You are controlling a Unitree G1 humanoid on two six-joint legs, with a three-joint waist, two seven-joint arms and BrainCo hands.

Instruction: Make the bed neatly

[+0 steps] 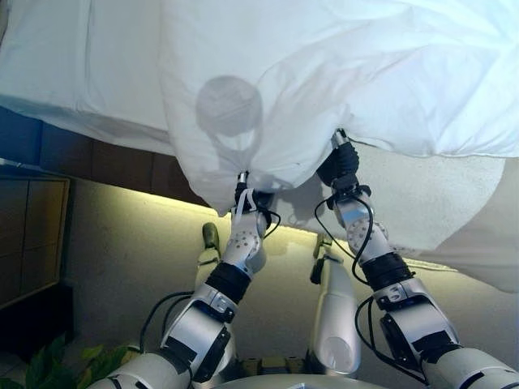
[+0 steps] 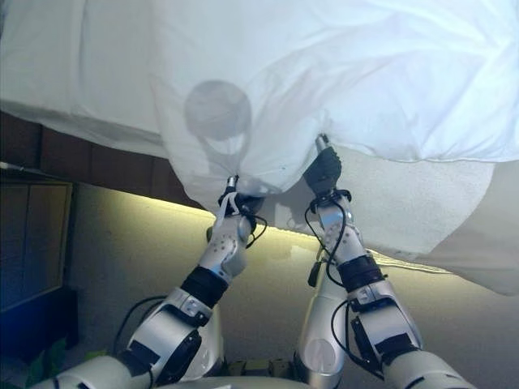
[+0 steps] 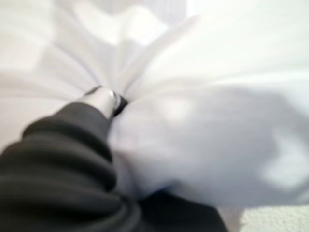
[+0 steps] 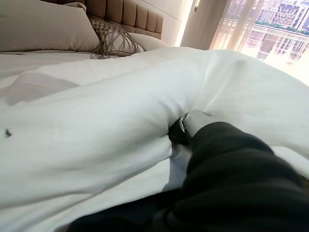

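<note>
Both hands reach up into the hanging edge of the white duvet (image 1: 340, 73) at the centre of the frame. The left hand (image 1: 246, 212) is clamped on a bunched fold of it, cloth gathered into radiating creases around one silver finger. The right hand (image 1: 339, 166) is buried in the soft fabric; its fingers are closed on the duvet. The duvet is puffy and wrinkled, draped over the bed (image 1: 57, 73). A beige pillow (image 4: 43, 24) and a fringed cushion (image 4: 113, 41) lie by a padded headboard (image 4: 130, 12).
</note>
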